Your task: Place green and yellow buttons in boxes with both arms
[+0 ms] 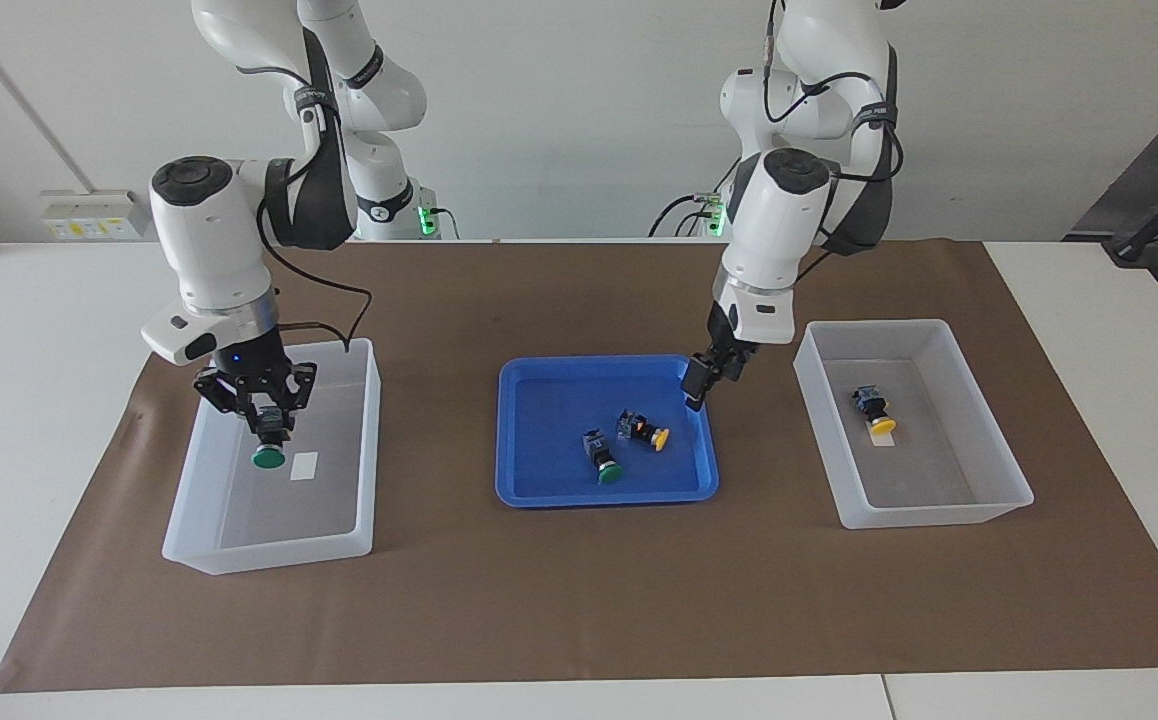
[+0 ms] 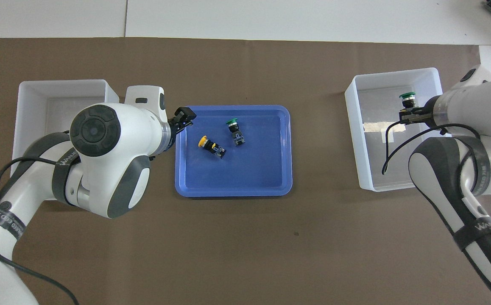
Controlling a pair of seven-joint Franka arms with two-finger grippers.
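Buttons: 4 total. One green button (image 1: 269, 457) is clamped by its dark body in the right gripper (image 1: 269, 425), cap pointing sideways, away from the robots, hanging inside the box (image 1: 371, 440) at the right arm's end of the table, above the box floor and just beside the white label (image 1: 305, 465). In the overhead view the same button (image 2: 407, 98) shows at the gripper tip within that box's walls (image 2: 352, 127).

Second green button (image 1: 603, 456) and one yellow button (image 1: 645, 431) lie on their sides in the blue tray (image 1: 539, 490) at table centre, just beside each other; whether they touch cannot be told. Yellow one sits nearer to the robots. Overhead: green (image 2: 234, 129), yellow (image 2: 210, 146), tray rim (image 2: 232, 192).

Other yellow button (image 1: 873, 410) lies on the floor of the box (image 1: 939, 515) at the left arm's end, cap resting on that box's label. In the overhead view the left arm covers it.

Left gripper (image 1: 699, 381): fingers apart, holding nothing, up over the tray edge toward the left arm's end. Overhead ref. (image 2: 182, 119).

Right gripper: closed on green button, as above.

Surface: tray and both boxes stand on a brown mat (image 1: 579, 600) over a white table (image 1: 39, 400).
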